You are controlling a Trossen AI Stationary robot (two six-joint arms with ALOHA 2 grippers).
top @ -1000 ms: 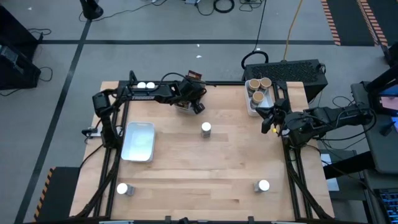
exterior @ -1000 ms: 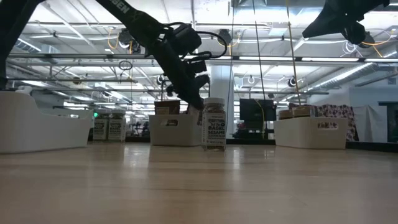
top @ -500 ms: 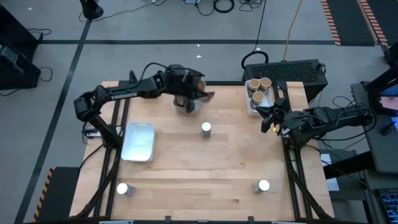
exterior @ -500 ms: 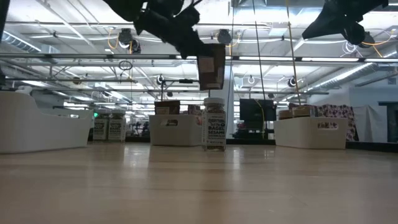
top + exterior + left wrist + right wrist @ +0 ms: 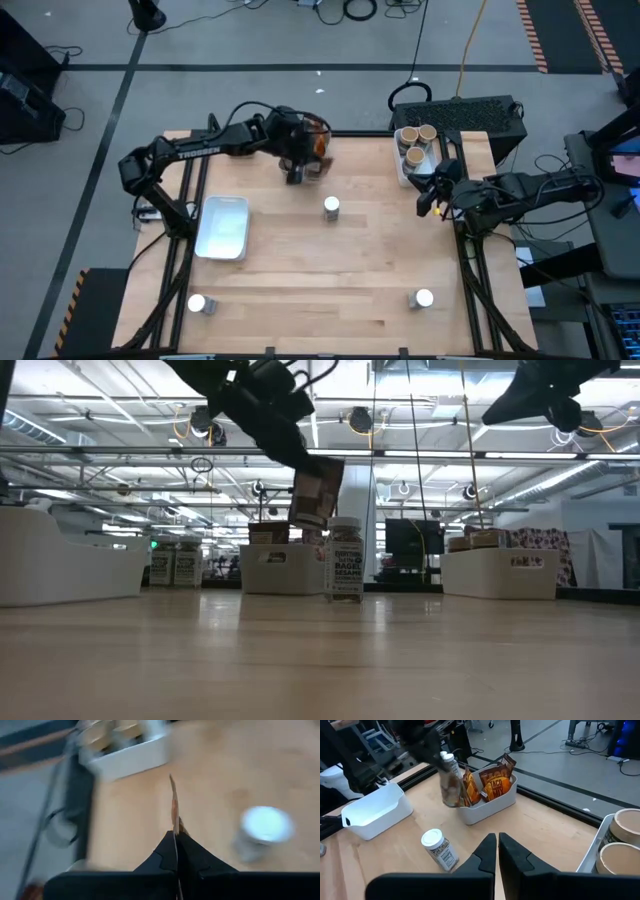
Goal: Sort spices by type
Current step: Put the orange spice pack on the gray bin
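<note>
While the left hand (image 5: 305,465) grips a packet (image 5: 314,492), its print is unreadable.

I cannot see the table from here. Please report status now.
Left gripper shut on a brown packet, lifted above the packet tray. Right gripper shut, empty, waiting beside the tub tray. Nothing blocks.

brown packet (image 5: 316,491) hangs tilted above white-capped jar (image 5: 344,559).
</note>
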